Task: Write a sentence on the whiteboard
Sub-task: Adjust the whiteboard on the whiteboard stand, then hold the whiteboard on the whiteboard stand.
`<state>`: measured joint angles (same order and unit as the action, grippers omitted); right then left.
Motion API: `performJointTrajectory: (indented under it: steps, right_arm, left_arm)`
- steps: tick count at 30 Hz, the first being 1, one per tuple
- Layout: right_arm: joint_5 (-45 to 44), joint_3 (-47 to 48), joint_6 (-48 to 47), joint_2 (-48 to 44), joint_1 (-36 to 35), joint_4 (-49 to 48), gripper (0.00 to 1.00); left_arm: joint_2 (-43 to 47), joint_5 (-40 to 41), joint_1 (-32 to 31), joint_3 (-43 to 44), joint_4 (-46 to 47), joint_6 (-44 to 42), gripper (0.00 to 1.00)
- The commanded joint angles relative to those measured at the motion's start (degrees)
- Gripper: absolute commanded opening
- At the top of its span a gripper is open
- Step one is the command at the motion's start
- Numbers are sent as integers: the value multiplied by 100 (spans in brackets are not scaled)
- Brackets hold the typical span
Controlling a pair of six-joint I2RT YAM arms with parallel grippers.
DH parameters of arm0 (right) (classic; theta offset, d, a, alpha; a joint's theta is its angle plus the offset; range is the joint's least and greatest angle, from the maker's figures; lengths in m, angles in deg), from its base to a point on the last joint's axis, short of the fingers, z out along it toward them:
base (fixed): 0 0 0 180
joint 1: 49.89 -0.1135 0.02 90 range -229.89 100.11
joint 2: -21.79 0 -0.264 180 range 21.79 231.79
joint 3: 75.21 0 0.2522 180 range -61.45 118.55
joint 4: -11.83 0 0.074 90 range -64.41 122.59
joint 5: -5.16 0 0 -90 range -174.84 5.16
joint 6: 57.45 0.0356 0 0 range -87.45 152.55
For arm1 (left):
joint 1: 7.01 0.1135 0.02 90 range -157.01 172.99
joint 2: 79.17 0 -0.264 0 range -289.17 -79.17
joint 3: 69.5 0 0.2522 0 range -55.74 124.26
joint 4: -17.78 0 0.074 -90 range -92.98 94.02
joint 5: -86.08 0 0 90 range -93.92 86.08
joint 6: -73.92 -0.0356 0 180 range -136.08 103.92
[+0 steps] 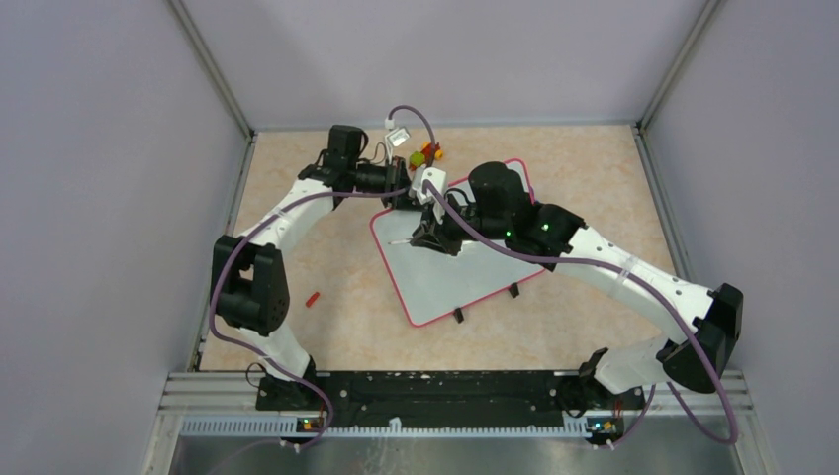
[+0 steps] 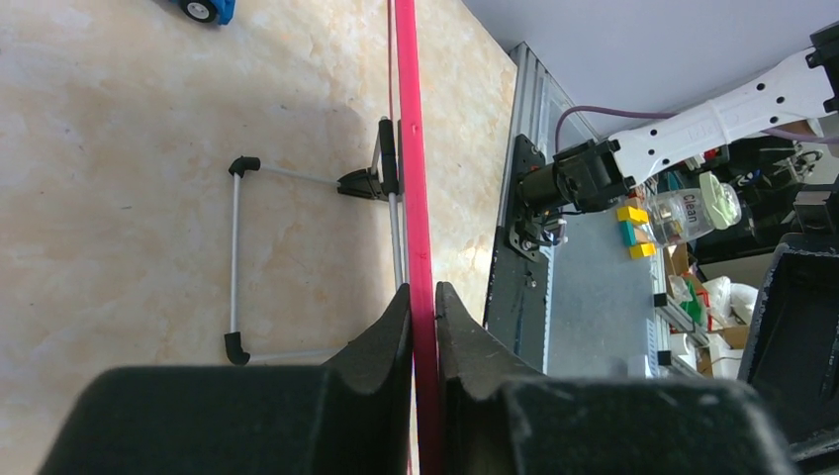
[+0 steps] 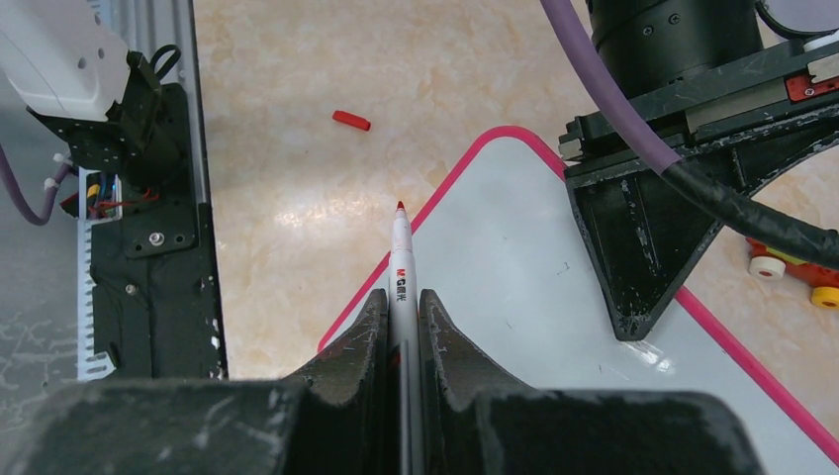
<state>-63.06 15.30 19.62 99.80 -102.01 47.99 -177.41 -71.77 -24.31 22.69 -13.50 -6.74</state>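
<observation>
The right tool [image 3: 401, 297] is clenched on a slim white marker pen with a red tip [image 3: 401, 259]. Both black fingers [image 3: 361, 336] pinch its barrel, and the tip points forward past them. The tip sits over the rim near a rounded corner of the glossy white rectangular whiteboard with a pink-red rim [image 3: 495, 247]; whether it touches the surface cannot be told. The left tool [image 2: 423, 297] grasps the same whiteboard by its edge. Its wrist camera sees the board edge-on, with the pink-red rim running straight between the two dark fingers, which press against it from either side. Further along that edge a black clip [image 2: 381, 178] holds a thin grey wire frame with black ends [image 2: 237, 247]. From above, the whiteboard stands diagonally, propped up at a slant, on the middle of the beige marbled worktop [image 1: 336, 327]. The left tool is on its far edge and the right tool is above its left part. Two small black clips [image 1: 458, 315] stick out from the near edge. A small red cylindrical piece [image 1: 313, 298] lies on the worktop to the left, well apart from the board. A little cluster of red, yellow and green toy pieces [image 1: 427, 153] sits just beyond the board's far edge, beside the left tool.
</observation>
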Motion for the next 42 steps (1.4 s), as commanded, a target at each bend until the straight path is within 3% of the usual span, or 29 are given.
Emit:
performJointTrajectory:
  steps: [1, 5, 10, 15, 21, 30, 37, 42]
  right_arm:
    - [115, 112, -69, -140, -44, -32, 0]
    - [87, 114, -112, -222, -44, 52, 0]
    - [-239, 62, -202, -467, 13, 206, 0]
    - [-490, -40, -26, -557, 175, 9, 0]
    - [-648, 144, 60, -179, 160, -195, 0]
    - [-1172, 484, -9, 310, -55, -239, 0]
    - [-1176, 602, 16, 449, -53, -246, 0]
    - [-1172, 684, 18, 570, -53, -266, 0]
  left_arm:
    - [-62, -272, -309, -74, -300, -139, 19]
    - [-63, 98, -228, 477, -1040, -768, 45]
    - [111, -112, 526, 915, -1157, -627, 58]
    - [500, -350, 1028, 766, -1523, -866, 59]
    - [1152, -200, 1080, 113, -1388, -1040, 62]
    - [1127, 72, 1088, -61, -1377, -1093, 51]
    - [1025, 328, 1114, -24, -1336, -1067, 50]
    - [924, 298, 1123, -37, -1392, -1092, 41]
